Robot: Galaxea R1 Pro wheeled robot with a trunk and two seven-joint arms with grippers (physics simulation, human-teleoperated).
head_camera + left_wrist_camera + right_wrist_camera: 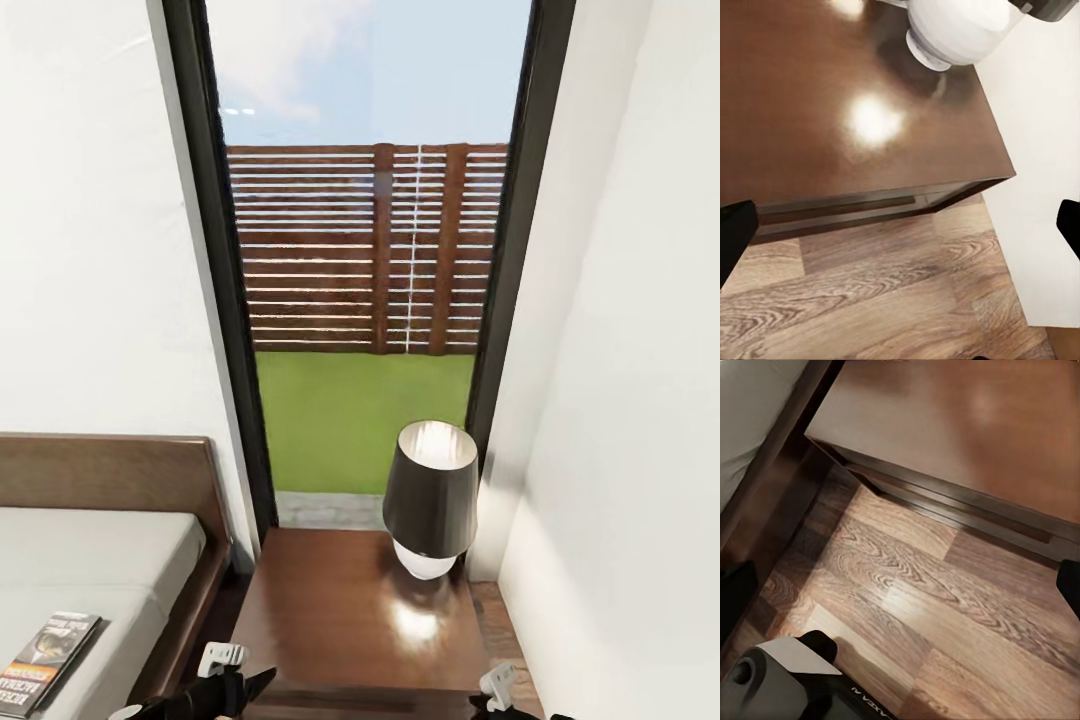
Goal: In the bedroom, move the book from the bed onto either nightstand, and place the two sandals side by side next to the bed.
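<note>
Glossy dark reddish-brown wood makes up the nightstand (350,620), which stands in the corner of the bedroom between the bed (110,560) at the head view's left and a white wall (630,400) at its right. On the far right part of its top sits a lamp (430,500) with a dark shade and a rounded white base; a bright patch of light lies on the wood just in front of it. Behind the nightstand a tall dark-framed window (370,250) shows green grass, a slatted brown fence and pale sky. The bed has a dark brown frame and headboard and an off-white mattress, and the book (45,660) lies flat on the mattress near its nearer edge, at the lower left of the head view, well apart from the nightstand. The left end effector (215,690) shows at the bottom of the head view, just in front of the nightstand's near left corner; in the left wrist view its two dark fingertips (735,240) stand far apart at the picture's edges with nothing between them, over the wood-plank floor (870,300) by the nightstand's front. The right end effector (900,589) is likewise spread wide and holds nothing, over the floor near the gap between bed and nightstand.
</note>
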